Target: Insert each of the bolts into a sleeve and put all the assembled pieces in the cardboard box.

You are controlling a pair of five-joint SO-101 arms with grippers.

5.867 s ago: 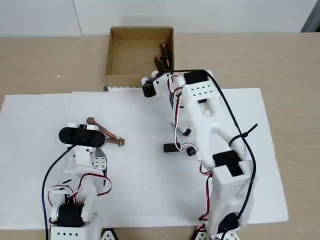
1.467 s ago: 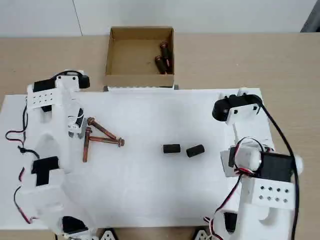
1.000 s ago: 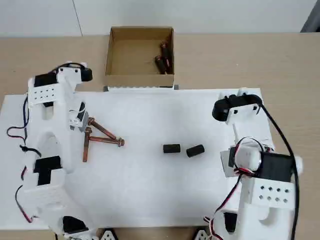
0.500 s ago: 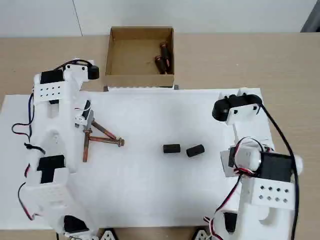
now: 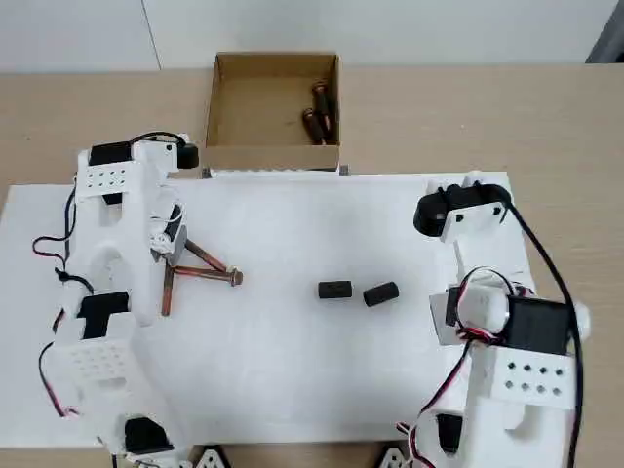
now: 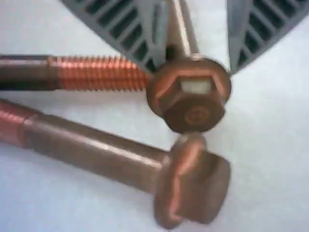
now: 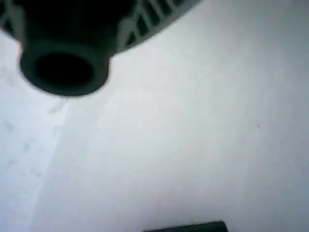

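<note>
Sheet edges first: in the high view the white paper point(image 5: 292, 380) covers most of the wooden table point(image 5: 546, 117). The cardboard box point(image 5: 253, 107) sits just past its far edge, with two assembled pieces point(image 5: 317, 119) against one wall. Bare paper separates the three copper-coloured bolts point(image 5: 234, 278), under my left gripper point(image 5: 171, 244), from two stubby black sleeves point(image 5: 334, 290) mid-sheet. My right gripper point(image 5: 453, 214) hangs near the far right corner; open or closed, I cannot tell. Left wrist view: ribbed grey fingers point(image 6: 130, 29) stand apart astride one smooth shank, its flanged hex head point(image 6: 190, 96) touching a threaded bolt point(image 6: 91, 72). Right wrist view: matte paper and a dark hollow round part point(image 7: 65, 67) close to the lens.
</note>
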